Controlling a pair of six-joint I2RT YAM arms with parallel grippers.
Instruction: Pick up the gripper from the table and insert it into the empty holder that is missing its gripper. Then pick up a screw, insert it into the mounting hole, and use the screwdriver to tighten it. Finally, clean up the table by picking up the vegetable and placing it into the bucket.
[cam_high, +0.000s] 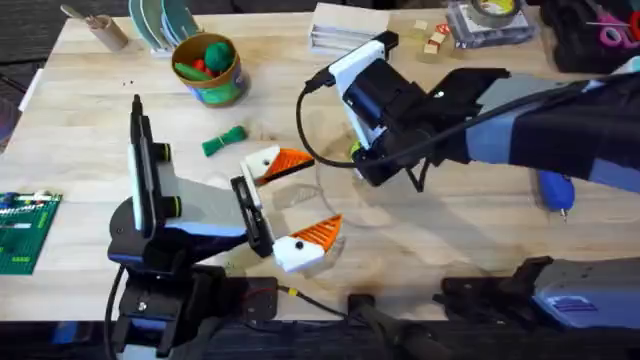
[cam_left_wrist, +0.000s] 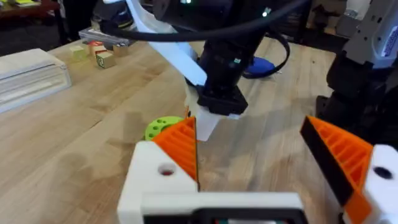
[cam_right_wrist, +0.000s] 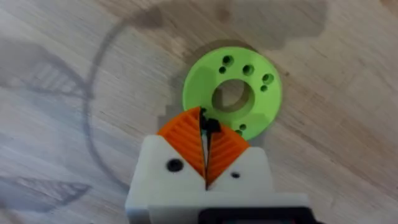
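My left gripper (cam_high: 318, 193) (cam_left_wrist: 249, 134) is held open above the table, and both of its white finger blocks carry orange ribbed wedges, so I cannot tell which is the task's gripper. The near holder (cam_left_wrist: 155, 177) shows a mounting hole in its white face. My right gripper (cam_high: 362, 165) (cam_right_wrist: 205, 127) points down over a flat green disc (cam_right_wrist: 233, 93), shut on a small black screw (cam_right_wrist: 210, 126). The blue screwdriver (cam_high: 553, 190) lies to the right. The green vegetable (cam_high: 225, 140) lies below the bucket (cam_high: 208, 70), which holds red and green toys.
A cardboard tube (cam_high: 100, 28) and green plates (cam_high: 160, 20) stand at the back left. A white box (cam_high: 345, 25), small blocks (cam_high: 432, 40) and a tape roll (cam_high: 495, 10) line the back edge. A green board (cam_high: 20, 230) lies at the left edge.
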